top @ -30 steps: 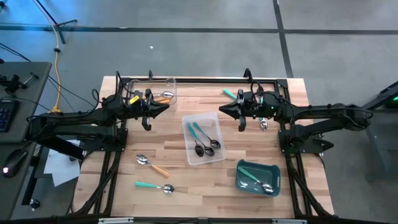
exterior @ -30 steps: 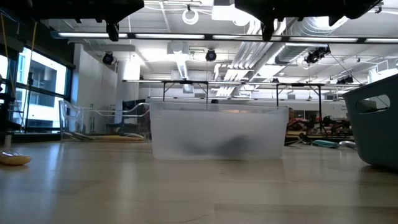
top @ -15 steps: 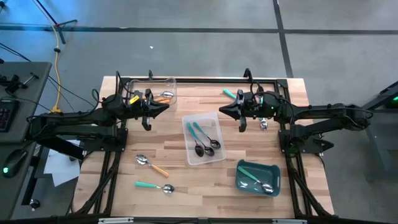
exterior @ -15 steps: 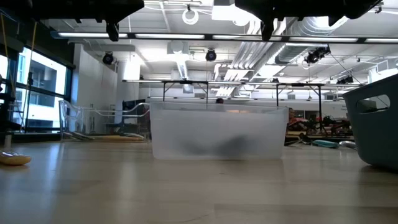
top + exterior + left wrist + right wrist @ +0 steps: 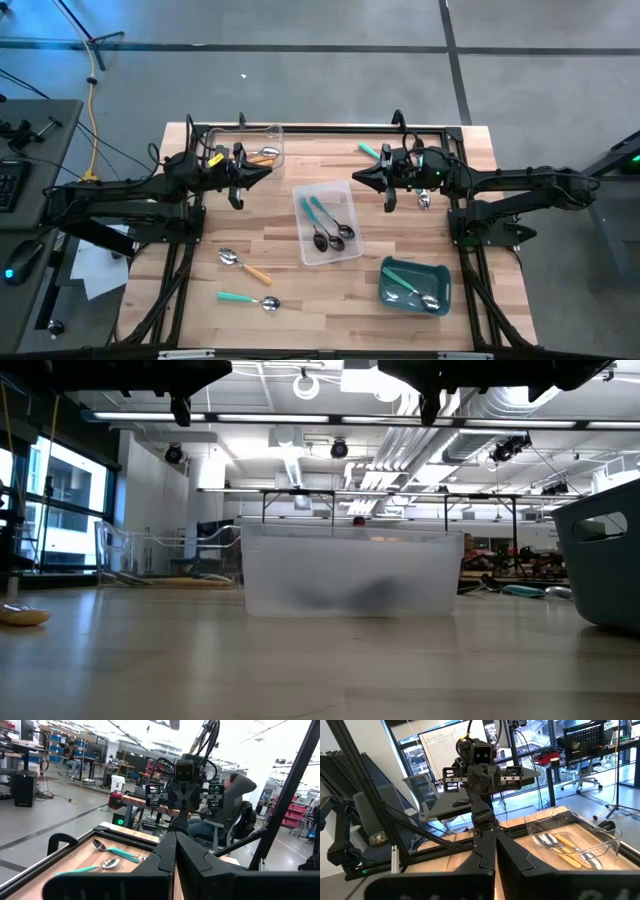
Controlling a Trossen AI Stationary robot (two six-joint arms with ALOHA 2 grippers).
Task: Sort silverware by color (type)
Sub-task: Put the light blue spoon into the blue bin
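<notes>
Both grippers hang shut and empty above the table's far half, tips facing each other: my left gripper [image 5: 269,172] [image 5: 175,849] and my right gripper [image 5: 355,181] [image 5: 494,841]. Between them, nearer, a clear tray [image 5: 330,255] holds three teal-blue-handled spoons [image 5: 322,222]. A second clear tray [image 5: 262,134] [image 5: 600,834] at the far left holds orange-handled spoons [image 5: 565,846]. The teal bin [image 5: 440,272] at the near right holds a green-handled spoon [image 5: 405,291]. Loose on the table lie an orange-handled spoon [image 5: 245,265], a green-handled one [image 5: 246,299] and a teal one [image 5: 370,151] [image 5: 117,851].
Another spoon [image 5: 424,200] lies partly under my right arm. A black frame rail [image 5: 330,128] runs along the table's far edge. In the low view the middle tray [image 5: 350,575] and the bin [image 5: 600,565] stand ahead. A person sits in a chair [image 5: 235,800] beyond the table.
</notes>
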